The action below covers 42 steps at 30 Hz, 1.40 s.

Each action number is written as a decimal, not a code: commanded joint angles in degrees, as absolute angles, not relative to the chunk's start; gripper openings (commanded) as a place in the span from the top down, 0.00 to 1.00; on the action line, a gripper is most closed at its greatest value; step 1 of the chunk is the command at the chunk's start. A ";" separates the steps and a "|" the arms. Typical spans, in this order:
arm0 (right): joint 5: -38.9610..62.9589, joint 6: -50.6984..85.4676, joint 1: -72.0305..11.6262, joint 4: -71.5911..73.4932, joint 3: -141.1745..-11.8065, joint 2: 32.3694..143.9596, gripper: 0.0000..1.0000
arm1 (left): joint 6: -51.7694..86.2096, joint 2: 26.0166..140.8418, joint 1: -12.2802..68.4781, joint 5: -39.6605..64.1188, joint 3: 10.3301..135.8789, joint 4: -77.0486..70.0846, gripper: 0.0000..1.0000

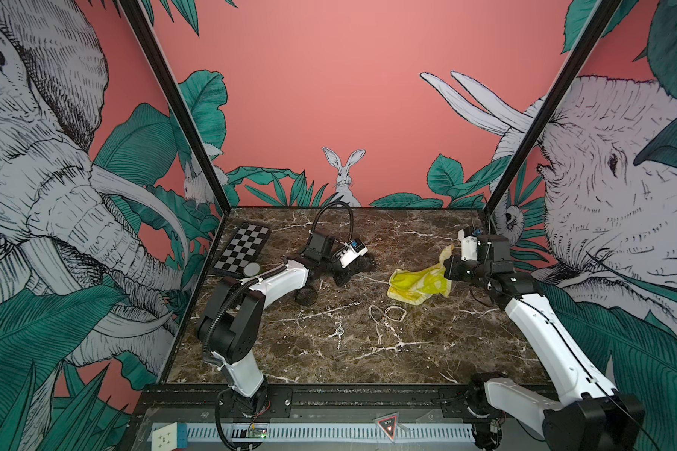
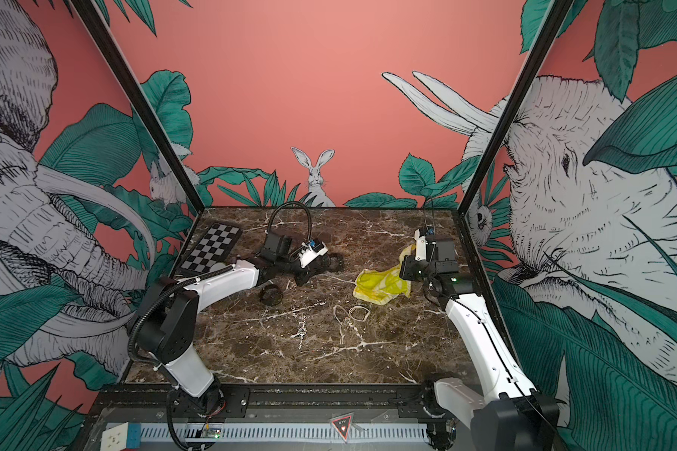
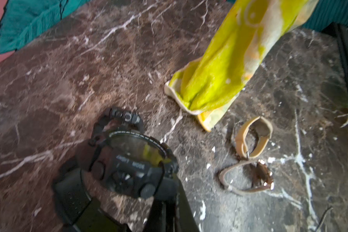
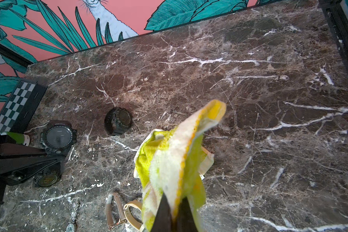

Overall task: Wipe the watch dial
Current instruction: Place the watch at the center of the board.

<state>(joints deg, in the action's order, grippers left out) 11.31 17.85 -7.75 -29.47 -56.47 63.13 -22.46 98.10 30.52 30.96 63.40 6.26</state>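
Note:
A big black digital watch point(image 3: 133, 158) is held just above the marble by its strap end, in my left gripper point(image 3: 166, 187), which is shut on it. Its round dial point(image 4: 57, 136) faces up and toward the right arm. In both top views the left gripper point(image 1: 342, 275) sits near the centre and partly hides the watch. My right gripper point(image 4: 174, 202) is shut on a yellow and white cloth point(image 4: 175, 156). The cloth point(image 1: 419, 283) hangs from the right gripper point(image 1: 452, 269) with its lower end on the table, to the right of the watch and apart from it.
Two more black watches lie on the marble, one point(image 1: 364, 263) beside the left gripper and one point(image 1: 305, 296) under the left arm. Two tan-strapped watches point(image 1: 387, 312) and a small silver chain watch point(image 1: 340, 332) lie toward the front. A checkerboard point(image 1: 243, 246) stands at the back left.

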 commanded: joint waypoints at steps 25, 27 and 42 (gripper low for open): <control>12.52 17.27 -6.93 -28.65 -59.00 64.24 1.00 | -23.24 117.57 23.75 21.50 87.61 33.79 0.73; 12.74 17.44 -6.81 -28.52 -58.89 64.16 1.00 | -22.85 117.60 23.73 21.10 87.63 34.15 0.47; 13.82 17.93 -6.27 -28.70 -58.10 62.75 1.00 | -17.15 109.42 23.73 24.30 81.29 27.32 0.01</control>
